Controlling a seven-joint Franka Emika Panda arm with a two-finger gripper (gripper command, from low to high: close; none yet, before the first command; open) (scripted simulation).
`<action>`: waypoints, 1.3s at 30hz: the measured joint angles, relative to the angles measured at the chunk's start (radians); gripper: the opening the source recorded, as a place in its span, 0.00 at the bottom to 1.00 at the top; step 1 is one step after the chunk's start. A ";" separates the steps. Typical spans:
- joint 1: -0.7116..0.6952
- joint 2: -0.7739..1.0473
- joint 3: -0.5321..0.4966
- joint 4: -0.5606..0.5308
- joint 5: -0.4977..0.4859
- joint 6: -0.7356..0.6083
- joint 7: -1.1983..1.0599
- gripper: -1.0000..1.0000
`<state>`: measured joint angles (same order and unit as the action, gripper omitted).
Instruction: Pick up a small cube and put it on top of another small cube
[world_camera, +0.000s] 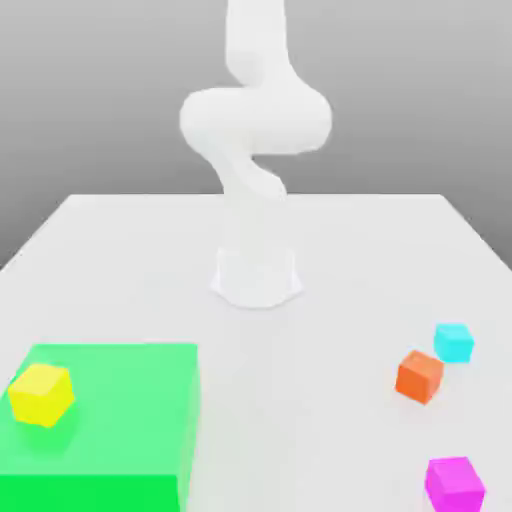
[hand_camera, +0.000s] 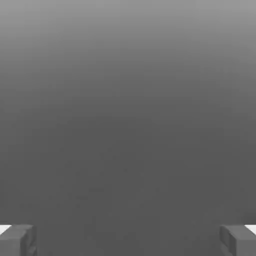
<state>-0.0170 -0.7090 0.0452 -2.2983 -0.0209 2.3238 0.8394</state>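
Note:
Three small cubes lie on the white table (world_camera: 330, 420). A yellow cube (world_camera: 42, 393) rests on top of a large flat green block (world_camera: 120, 430) at the exterior view's left. At the exterior view's right, a cyan cube (world_camera: 454, 342) and an orange cube (world_camera: 419, 376) sit close together, and a magenta cube (world_camera: 455, 483) lies nearer the front edge. In the hand view my gripper (hand_camera: 128, 241) is open, its grey fingertips (hand_camera: 17, 240) far apart with nothing between them, facing a plain grey background.
The white arm (world_camera: 255, 120) rises from its round base (world_camera: 256, 276) at the middle of the table and bends upward past the picture's top. Bare table lies between the green block and the cubes at the right.

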 joint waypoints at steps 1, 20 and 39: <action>-0.007 0.039 0.019 0.001 -0.010 0.010 0.018 0.50; 0.003 0.731 0.258 0.014 -0.246 0.189 0.373 0.50; 0.159 1.241 0.219 0.051 -0.327 0.421 0.541 0.00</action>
<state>0.1421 0.5325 0.2643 -2.2471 -0.3482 2.7450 1.3807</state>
